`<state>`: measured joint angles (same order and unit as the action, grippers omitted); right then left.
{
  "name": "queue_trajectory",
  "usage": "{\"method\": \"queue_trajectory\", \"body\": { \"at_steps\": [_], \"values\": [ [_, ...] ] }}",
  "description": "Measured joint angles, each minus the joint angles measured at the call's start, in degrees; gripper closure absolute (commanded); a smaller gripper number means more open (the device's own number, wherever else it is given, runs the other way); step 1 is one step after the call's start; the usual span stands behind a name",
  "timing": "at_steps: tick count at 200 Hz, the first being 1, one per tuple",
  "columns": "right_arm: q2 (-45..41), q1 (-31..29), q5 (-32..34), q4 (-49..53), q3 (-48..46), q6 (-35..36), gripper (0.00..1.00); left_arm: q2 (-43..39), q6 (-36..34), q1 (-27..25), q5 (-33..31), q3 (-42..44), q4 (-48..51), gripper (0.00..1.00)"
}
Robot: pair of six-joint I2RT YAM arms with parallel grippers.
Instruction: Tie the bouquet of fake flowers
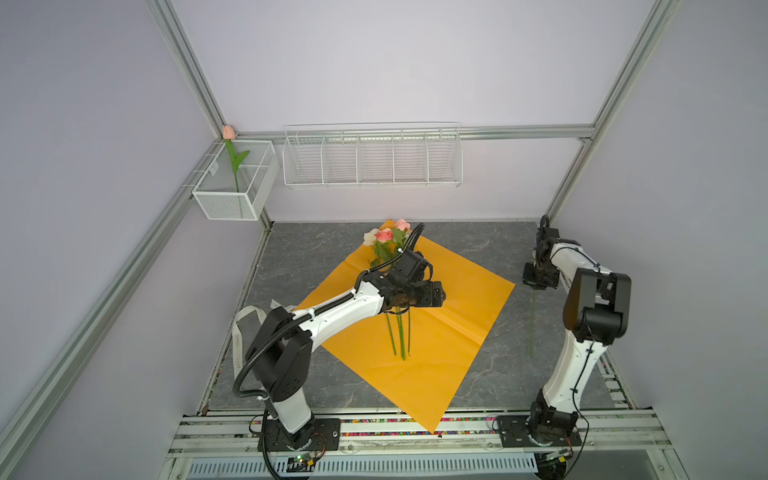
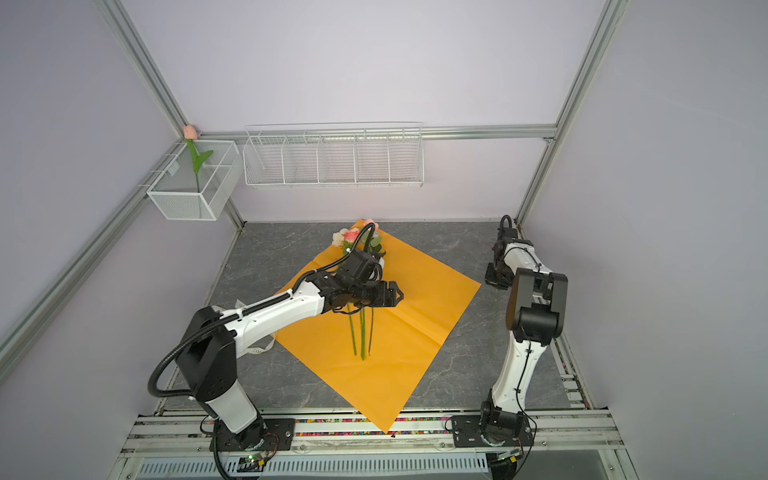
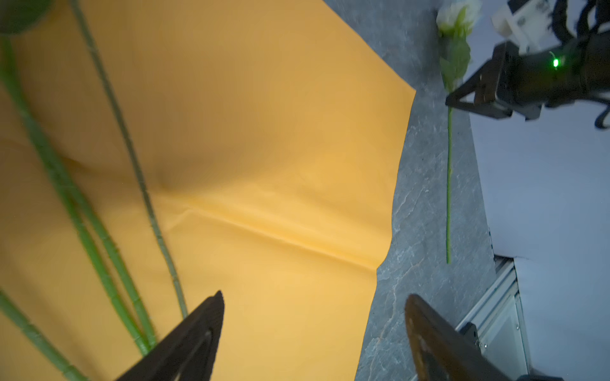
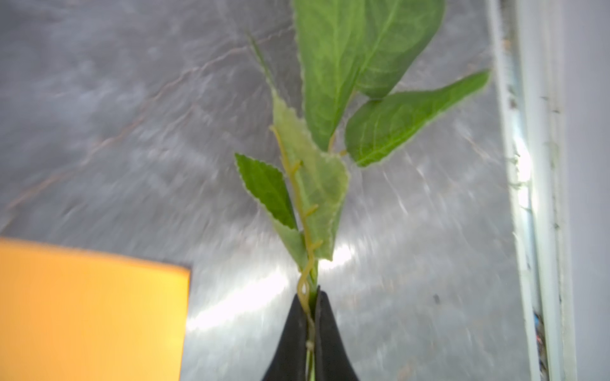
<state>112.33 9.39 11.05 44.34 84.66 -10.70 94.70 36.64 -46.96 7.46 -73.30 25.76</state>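
The bouquet of fake flowers (image 1: pixel 386 239) lies on the orange wrapping paper (image 1: pixel 457 299), pink and cream heads at the far corner, green stems (image 1: pixel 400 336) pointing to the front. My left gripper (image 1: pixel 441 296) hovers over the paper just right of the stems, open and empty in the left wrist view (image 3: pixel 313 297). Apart from the bunch, a white rose (image 3: pixel 457 15) lies on the grey table by the right wall. My right gripper (image 4: pixel 312 293) is shut on its leafy stem (image 4: pixel 317 184). In both top views the arm hides its head and only the stem (image 1: pixel 532 328) shows.
A pale ribbon (image 1: pixel 245 328) lies at the table's left edge under the left arm. A white mesh box (image 1: pixel 232 199) on the left wall holds a pink tulip (image 1: pixel 228 133). A wire rack (image 1: pixel 372 156) hangs on the back wall. Metal rails (image 1: pixel 415 428) run along the front.
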Motion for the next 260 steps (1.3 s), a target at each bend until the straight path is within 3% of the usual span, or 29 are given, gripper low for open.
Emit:
{"method": "queue_trajectory", "body": {
  "at_steps": [26, 52, 89, 114, 147, 199, 236, 260],
  "values": [
    [-13.6, -5.6, -3.2, -2.8, -7.7, -2.1, 0.93, -12.4, 1.3, 5.9, -3.9, 9.3, 0.1, 0.1],
    [-19.6, -20.4, -6.7, -7.8, -10.0, -6.3, 0.93, -25.2, 2.3, 11.0, -9.2, 18.4, 0.8, 0.09],
    [-9.1, -41.2, -9.4, -12.3, -1.3, -11.6, 0.93, -36.8, 3.7, 18.7, -11.1, 25.9, 3.6, 0.09],
    [0.5, -48.3, -9.7, -13.5, 8.4, -14.0, 0.93, -40.6, 4.3, 20.3, -11.8, 28.2, 5.7, 0.09],
    [9.4, -51.2, -10.7, -14.5, 16.9, -18.7, 0.93, -43.1, 5.2, 20.3, -11.8, 29.6, 7.1, 0.09],
    [14.4, -50.5, -9.4, -15.2, 21.7, -24.2, 0.93, -43.3, 5.3, 20.3, -11.7, 29.6, 7.3, 0.09],
    [16.8, -50.2, -8.7, -15.9, 21.9, -25.3, 0.9, -42.7, 5.3, 20.3, -11.2, 29.6, 7.2, 0.09],
    [21.3, -49.5, -8.8, -13.6, 27.2, -24.1, 0.9, -42.4, 5.3, 20.3, -10.6, 29.6, 7.1, 0.09]
  ]
}}
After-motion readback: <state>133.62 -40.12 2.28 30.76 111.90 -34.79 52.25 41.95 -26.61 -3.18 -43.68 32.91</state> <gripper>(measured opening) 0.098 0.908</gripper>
